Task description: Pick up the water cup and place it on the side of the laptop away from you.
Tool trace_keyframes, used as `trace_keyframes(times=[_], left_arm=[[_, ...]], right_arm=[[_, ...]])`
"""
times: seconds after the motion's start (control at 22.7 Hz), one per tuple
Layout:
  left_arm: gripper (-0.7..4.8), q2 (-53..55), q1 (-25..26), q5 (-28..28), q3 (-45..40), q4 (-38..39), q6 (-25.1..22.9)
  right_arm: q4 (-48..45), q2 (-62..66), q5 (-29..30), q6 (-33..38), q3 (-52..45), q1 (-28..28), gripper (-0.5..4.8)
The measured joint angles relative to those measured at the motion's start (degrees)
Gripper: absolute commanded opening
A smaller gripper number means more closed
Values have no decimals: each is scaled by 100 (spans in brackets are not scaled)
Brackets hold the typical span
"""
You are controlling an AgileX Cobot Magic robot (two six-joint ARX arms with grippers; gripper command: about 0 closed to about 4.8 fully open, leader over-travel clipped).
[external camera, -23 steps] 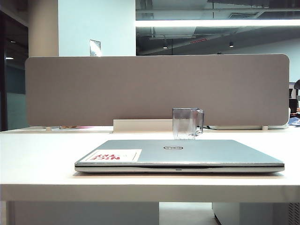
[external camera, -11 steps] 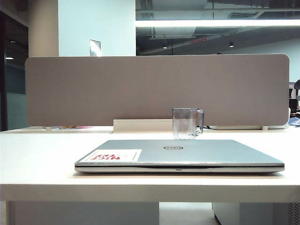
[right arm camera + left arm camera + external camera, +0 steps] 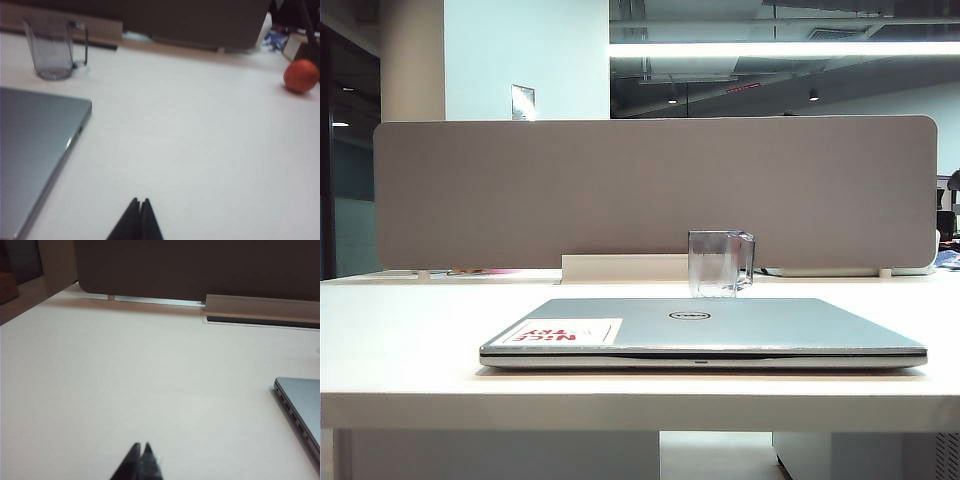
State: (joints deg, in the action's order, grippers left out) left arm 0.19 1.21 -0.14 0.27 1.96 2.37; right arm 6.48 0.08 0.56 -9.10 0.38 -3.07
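Seemingly the task is finished: the water cup is seen upright just behind the far edge of the closed laptop, right of centre in the exterior view, apart from both arms. No step looks left, as judged from placement alone. The left gripper is shown low in its wrist picture over bare tabletop, jaws together, nothing held; the laptop corner sits at that picture's right edge. The right gripper is likewise shown with jaws pressed together and empty, the cup at upper left and an orange ball at upper right. White tabletop, grey partition panel behind, a white cable tray at its foot, dim office with ceiling strip light beyond.
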Motion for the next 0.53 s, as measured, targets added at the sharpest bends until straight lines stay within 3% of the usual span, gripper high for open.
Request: trace_keyframes(times=[0.53], left_arm=[[-6, 0, 0, 0, 0, 0, 0]], right_arm=[[-190, 0, 79, 332, 0, 0, -8]])
